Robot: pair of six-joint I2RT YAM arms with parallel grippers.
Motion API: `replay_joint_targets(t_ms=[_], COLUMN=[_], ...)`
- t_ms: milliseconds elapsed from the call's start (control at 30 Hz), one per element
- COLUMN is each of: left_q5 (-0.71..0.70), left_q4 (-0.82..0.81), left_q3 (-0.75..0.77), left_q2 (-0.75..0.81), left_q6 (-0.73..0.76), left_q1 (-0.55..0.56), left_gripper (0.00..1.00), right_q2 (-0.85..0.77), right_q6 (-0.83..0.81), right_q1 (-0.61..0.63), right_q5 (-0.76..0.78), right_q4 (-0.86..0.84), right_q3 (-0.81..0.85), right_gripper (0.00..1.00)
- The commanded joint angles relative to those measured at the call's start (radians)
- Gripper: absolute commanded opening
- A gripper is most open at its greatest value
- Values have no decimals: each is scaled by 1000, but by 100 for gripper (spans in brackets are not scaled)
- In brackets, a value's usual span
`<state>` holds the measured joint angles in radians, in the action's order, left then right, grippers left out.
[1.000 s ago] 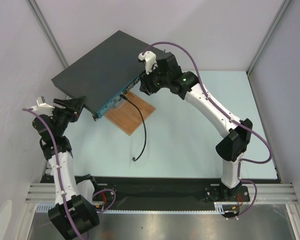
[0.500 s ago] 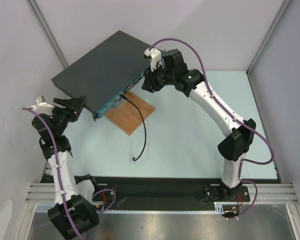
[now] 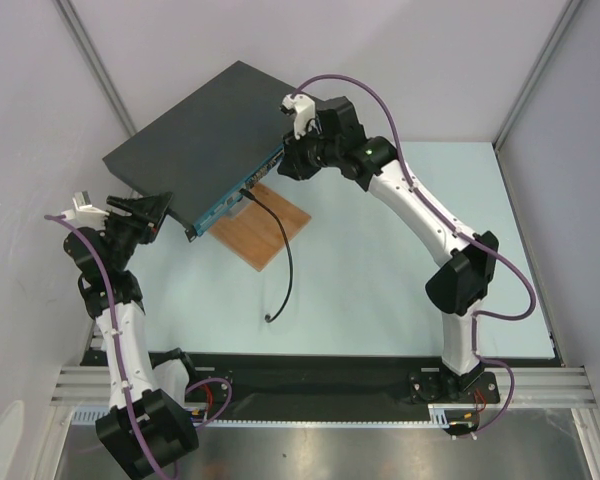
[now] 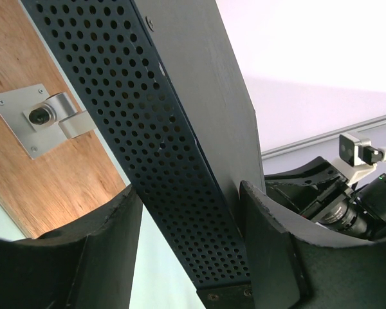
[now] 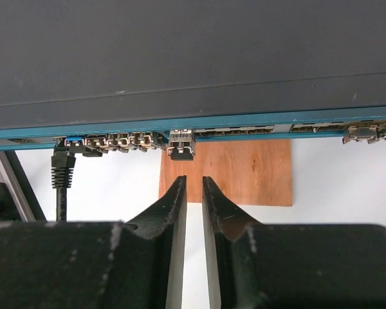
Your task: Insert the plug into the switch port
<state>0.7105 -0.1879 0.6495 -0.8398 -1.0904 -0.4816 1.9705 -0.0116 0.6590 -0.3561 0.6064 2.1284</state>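
The switch [image 3: 205, 130] is a flat dark grey box lying at an angle at the back left. Its teal front face [image 5: 244, 122] carries a row of sockets. A small metal plug [image 5: 181, 145] juts out of one socket. My right gripper [image 5: 193, 179] hangs just in front of that plug with its tips a little short of it. The jaws are open by a narrow slit with nothing between them. In the top view this gripper [image 3: 290, 163] is at the switch's right front end. My left gripper [image 3: 158, 212] is shut on the switch's near left corner, across the perforated side [image 4: 167, 129].
A brown wooden board [image 3: 265, 225] lies half under the switch's front and carries a small metal bracket [image 4: 42, 116]. A black cable [image 3: 288, 260] runs from a socket further left [image 5: 63, 158] across the table. Its loose end [image 3: 270, 318] lies towards the near edge.
My right gripper's jaws have narrowed to a slit, and its wrist has shifted slightly left along the switch's front. The left arm and the switch have not moved.
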Motion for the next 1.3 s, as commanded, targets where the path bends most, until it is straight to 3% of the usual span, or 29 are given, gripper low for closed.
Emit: replay_joint_targets(t_ms=[0,833,1267], left_q5=[64,64,64], left_q4=[-25,-25,-19], left_q3=[36,32,36], left_q2=[-5,-13,-15], left_q6=[119,127,133], left_q1=[34,32,34], left_gripper=[0,0,0], right_q2=[4,73,45], right_q6=[35,61,88], right_q1=[2,17,16], right_q5=[14,20,25], right_q4=[-56,-72,-203], right_q3=[53,123,28], right_gripper=[19,15,12])
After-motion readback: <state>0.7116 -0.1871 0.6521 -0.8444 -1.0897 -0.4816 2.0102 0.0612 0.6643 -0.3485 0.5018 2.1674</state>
